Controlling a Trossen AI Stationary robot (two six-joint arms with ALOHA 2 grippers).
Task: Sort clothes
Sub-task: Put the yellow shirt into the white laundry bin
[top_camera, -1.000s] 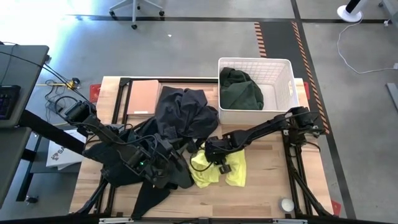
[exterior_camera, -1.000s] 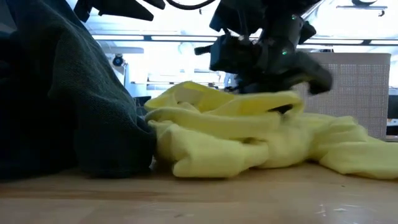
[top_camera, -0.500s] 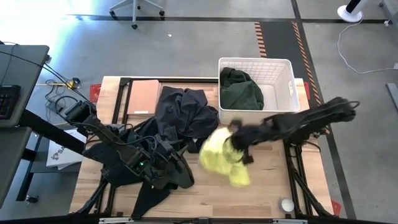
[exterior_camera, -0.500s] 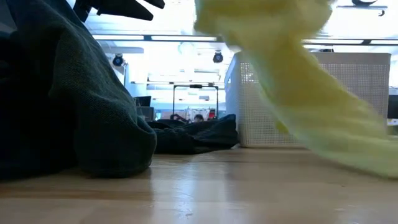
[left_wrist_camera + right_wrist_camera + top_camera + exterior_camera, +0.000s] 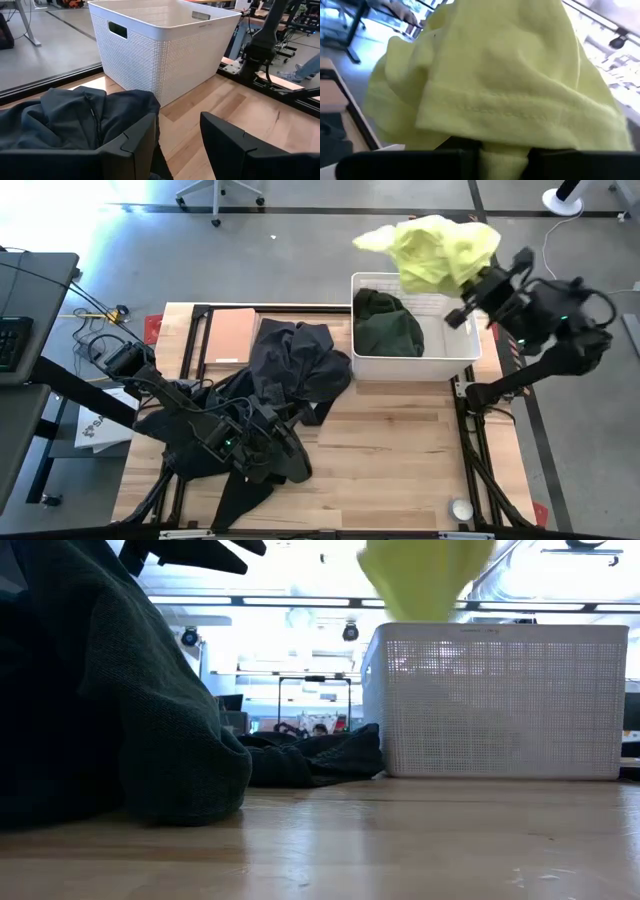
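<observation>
Neon yellow garment (image 5: 432,248) hangs pinched in my right gripper (image 5: 470,278) above the basket (image 5: 462,330); a green garment (image 5: 385,325) lies inside, dark clothes (image 5: 290,360) remain at nine o'clock, and my left gripper (image 5: 177,140) rests open.

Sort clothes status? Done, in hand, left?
Done: one dark green garment lies in the white basket. In hand: right gripper holds the neon yellow garment above the basket. Left: dark clothes pile on the table; left gripper open beside it.
</observation>
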